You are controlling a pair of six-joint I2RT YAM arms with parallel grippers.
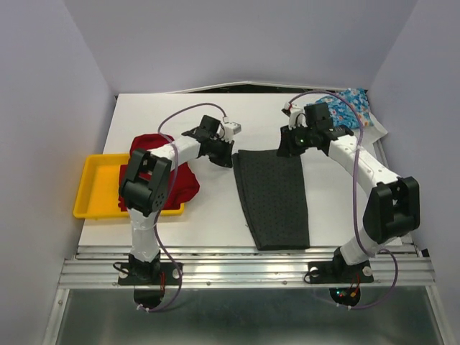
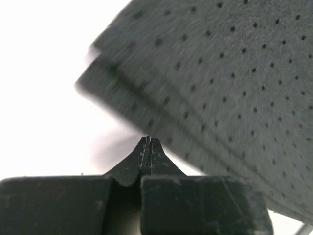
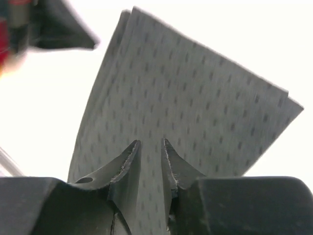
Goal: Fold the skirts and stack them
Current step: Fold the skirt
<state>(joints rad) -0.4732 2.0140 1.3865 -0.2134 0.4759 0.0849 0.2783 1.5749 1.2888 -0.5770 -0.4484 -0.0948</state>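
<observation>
**A:** Where's the grey skirt (image 1: 273, 198)?
**B:** Folded flat, mid-worktop (image 1: 208, 215). Red skirt (image 1: 183, 180) is on the tray (image 1: 93, 187) at left, blue skirt (image 1: 352, 100) far right.
**A:** Anything gripping it?
**B:** Left gripper (image 2: 148, 142) is pressed together, empty, by its far left corner. Right gripper (image 3: 150, 144) is slightly spread with grey cloth below the gap. It pinches nothing.

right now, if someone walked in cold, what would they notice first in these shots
The dark dotted skirt lies flat at centre, with the left gripper shut near its far left corner and the right gripper part open over its far right one. Beyond that, a red skirt is heaped on the yellow tray at the left, and a blue floral skirt sits at the far right.
</observation>
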